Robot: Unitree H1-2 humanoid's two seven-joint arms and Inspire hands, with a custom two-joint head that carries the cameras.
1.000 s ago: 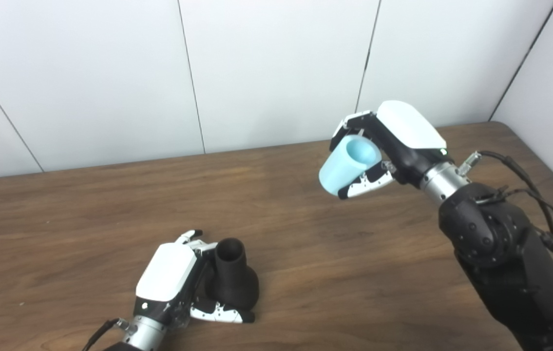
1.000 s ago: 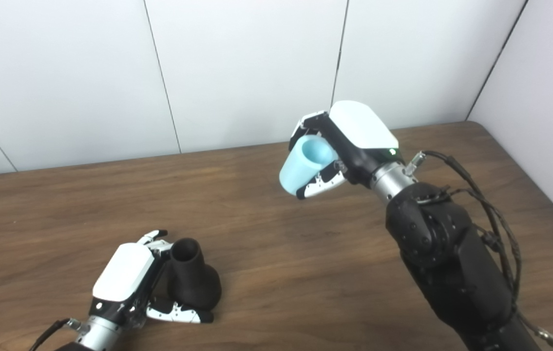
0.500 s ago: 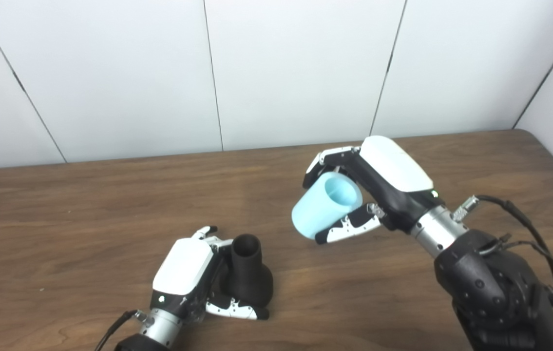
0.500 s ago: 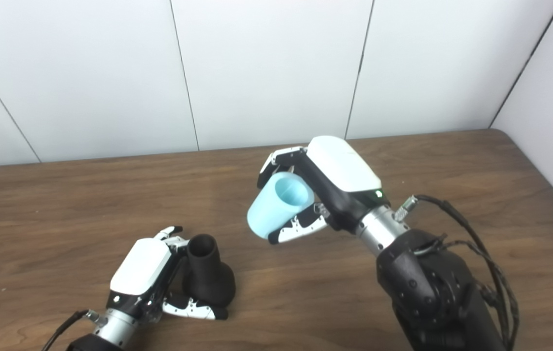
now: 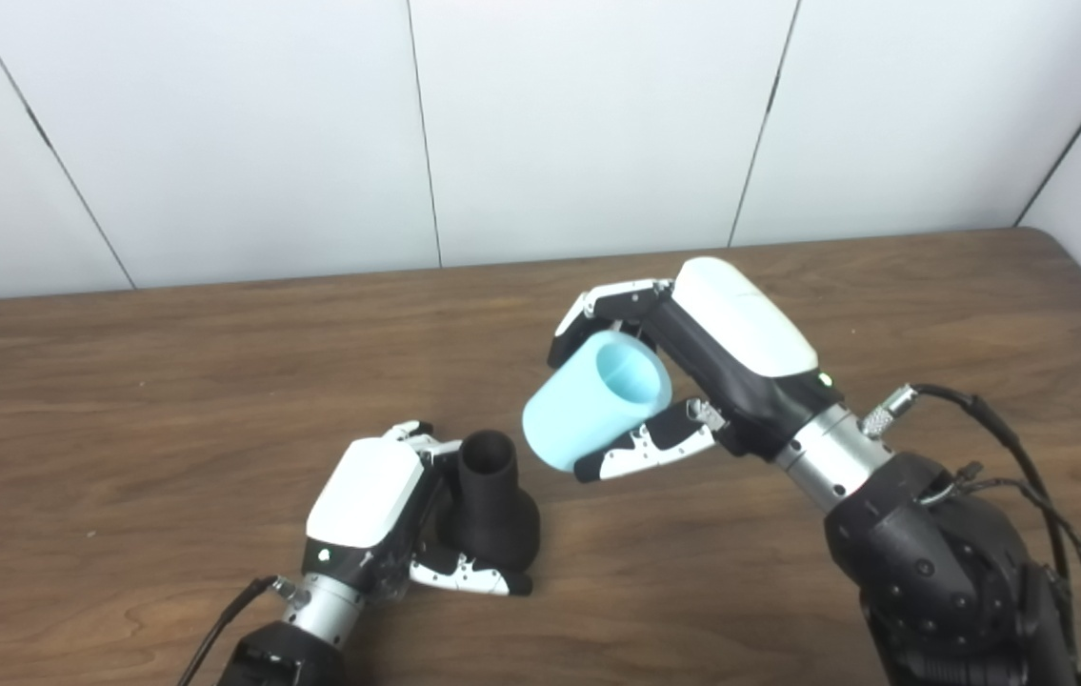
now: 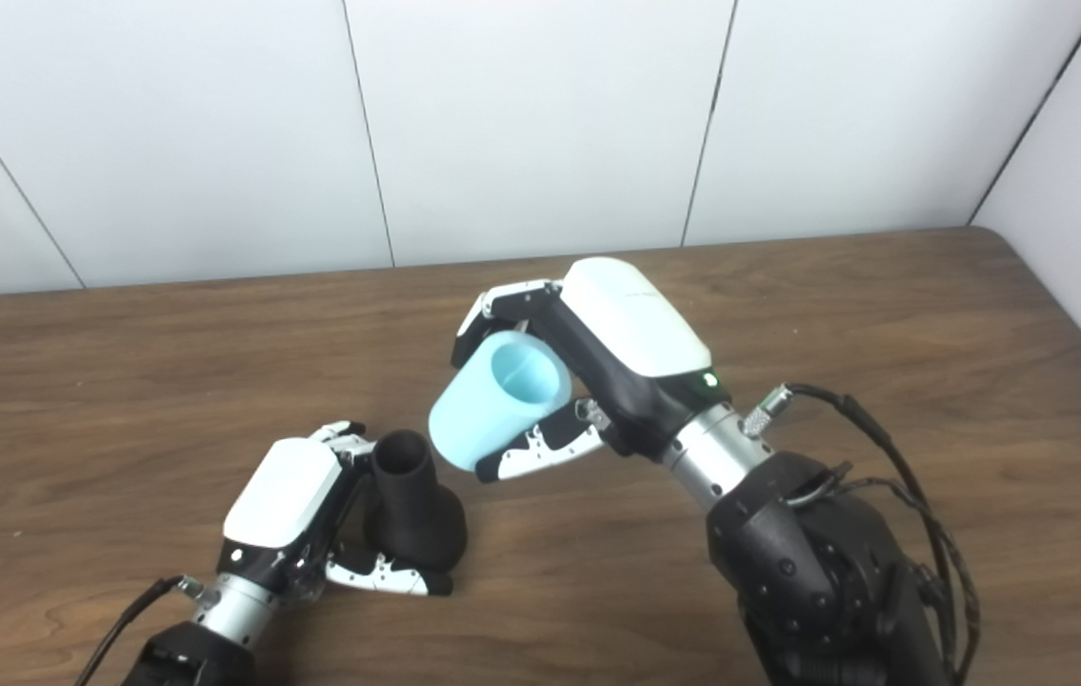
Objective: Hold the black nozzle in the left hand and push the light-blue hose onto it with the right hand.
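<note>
White wall panels stood behind a brown wooden counter [image 5: 169, 400] where two hands met over a nozzle and a hose.

On the counter, the left hand [image 5: 373, 514] was wrapped around the black nozzle [image 5: 492, 505], which stood upright on its wide base with its narrow open neck pointing up. Just to its upper right and off the surface, the right hand [image 5: 711, 362] was clamped on the light-blue hose [image 5: 592, 405]; its long axis was tilted, lower end slanting down-left toward the nozzle, open mouth facing up-right, not touching.
</note>
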